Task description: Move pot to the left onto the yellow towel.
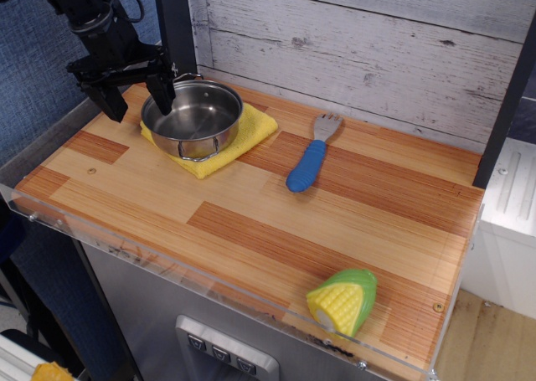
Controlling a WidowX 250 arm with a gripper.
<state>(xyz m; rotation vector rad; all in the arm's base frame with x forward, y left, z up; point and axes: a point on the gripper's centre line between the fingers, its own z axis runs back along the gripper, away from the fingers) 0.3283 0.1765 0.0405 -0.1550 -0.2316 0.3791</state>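
Blue-handled fork [311, 157] mid-table [251, 205], toy corn [342, 301] near front edge.

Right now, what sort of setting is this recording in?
Probably a lab mock-up of a kitchen counter: a wood-pattern tabletop against a whitewashed plank backdrop, set with a pot, a fork and toy corn.

At the upper left of your frame, the pot [193, 118] sits on the towel [240, 138], with the gripper [136, 101] at its left rim. The fork [312, 154] lies to their right at centre; the toy corn [342, 301] sits lower right on the table [251, 222].
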